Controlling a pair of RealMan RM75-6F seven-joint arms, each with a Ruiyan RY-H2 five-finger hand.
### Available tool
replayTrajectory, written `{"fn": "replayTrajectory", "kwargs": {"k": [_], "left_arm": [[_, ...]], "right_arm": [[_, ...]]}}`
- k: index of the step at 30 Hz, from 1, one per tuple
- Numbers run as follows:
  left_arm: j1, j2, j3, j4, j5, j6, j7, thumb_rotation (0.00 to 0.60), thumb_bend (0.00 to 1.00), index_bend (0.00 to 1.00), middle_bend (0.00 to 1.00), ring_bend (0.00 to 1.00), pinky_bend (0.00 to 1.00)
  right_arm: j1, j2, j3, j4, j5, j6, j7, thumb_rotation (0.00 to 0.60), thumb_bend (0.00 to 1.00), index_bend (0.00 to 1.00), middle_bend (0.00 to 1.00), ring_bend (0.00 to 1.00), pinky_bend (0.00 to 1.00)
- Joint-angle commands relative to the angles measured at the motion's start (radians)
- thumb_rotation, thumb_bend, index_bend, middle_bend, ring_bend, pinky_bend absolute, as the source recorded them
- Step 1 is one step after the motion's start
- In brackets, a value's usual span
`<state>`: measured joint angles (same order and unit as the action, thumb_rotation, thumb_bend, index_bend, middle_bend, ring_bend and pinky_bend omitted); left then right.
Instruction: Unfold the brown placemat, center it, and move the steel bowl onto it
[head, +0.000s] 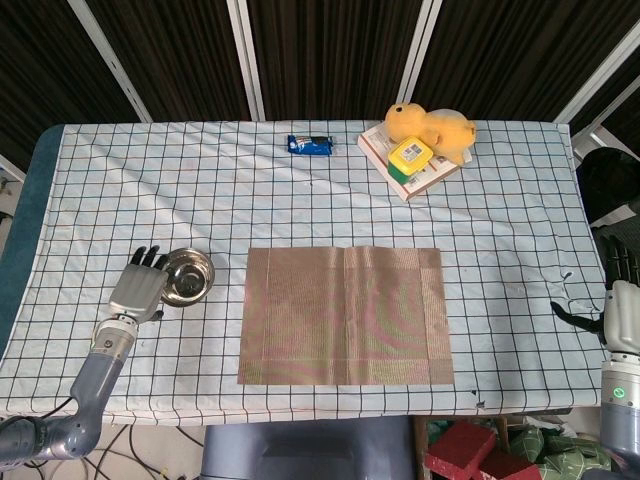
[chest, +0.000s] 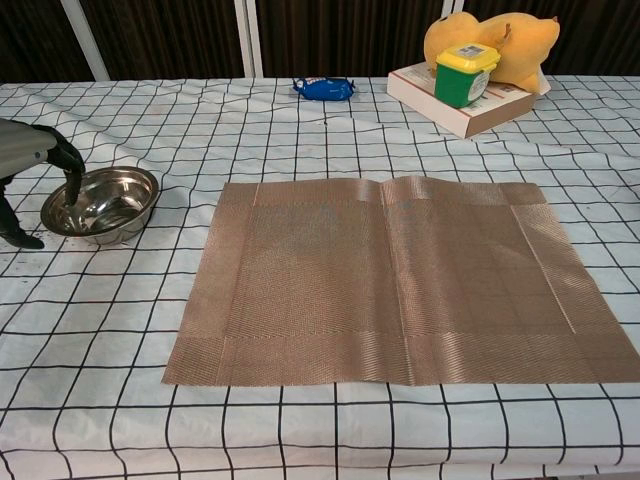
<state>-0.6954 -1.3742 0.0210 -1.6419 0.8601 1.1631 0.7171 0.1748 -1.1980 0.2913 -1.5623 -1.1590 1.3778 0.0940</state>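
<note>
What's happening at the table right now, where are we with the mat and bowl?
The brown placemat lies unfolded and flat near the front middle of the table. The steel bowl is not on it yet; it sits on the cloth off the mat's left side. The left hand is at the bowl's outer rim, fingers dipping over the edge. The right hand waits at the table's right edge.
</note>
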Motion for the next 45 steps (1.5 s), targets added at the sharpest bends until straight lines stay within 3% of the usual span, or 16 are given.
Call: {"fn": "replayTrajectory", "kwargs": {"k": [1,7,12,20,33,45], "left_arm": [[-0.007,-0.031,-0.011,0.025,0.001,-0.018,0.007,0.6,0.15,0.46,0.2,0.05,0.1],[-0.014,-0.081,-0.027,0.067,-0.002,-0.038,0.017,0.6,0.21,0.48,0.21,0.05,0.1],[-0.018,-0.107,-0.037,0.092,0.001,-0.049,0.026,0.6,0.35,0.54,0.22,0.05,0.1],[-0.013,-0.112,-0.046,0.098,0.011,-0.048,0.027,0.6,0.47,0.64,0.25,0.05,0.1],[-0.006,-0.082,-0.071,0.057,0.135,0.005,-0.006,0.6,0.49,0.68,0.27,0.05,0.1],[-0.094,-0.093,-0.164,-0.024,0.222,-0.019,0.002,0.6,0.49,0.68,0.27,0.05,0.1]], "right_arm": [[0.0,0.0,0.001,0.001,0.0,0.0,0.0,0.6,0.05,0.0,0.0,0.0,0.16],[0.001,0.0,0.002,0.002,0.003,-0.002,0.003,0.6,0.05,0.0,0.0,0.0,0.16],[0.001,0.001,0.004,0.002,0.006,-0.004,0.008,0.6,0.05,0.0,0.0,0.0,0.16],[0.002,0.002,0.005,0.002,0.007,-0.009,0.012,0.6,0.05,0.0,0.0,0.0,0.16],[0.001,0.002,0.003,-0.001,0.004,-0.009,0.016,0.6,0.05,0.0,0.0,0.0,0.16],[0.0,0.004,0.006,-0.003,0.008,-0.009,0.022,0.6,0.05,0.0,0.0,0.0,0.16]]}}
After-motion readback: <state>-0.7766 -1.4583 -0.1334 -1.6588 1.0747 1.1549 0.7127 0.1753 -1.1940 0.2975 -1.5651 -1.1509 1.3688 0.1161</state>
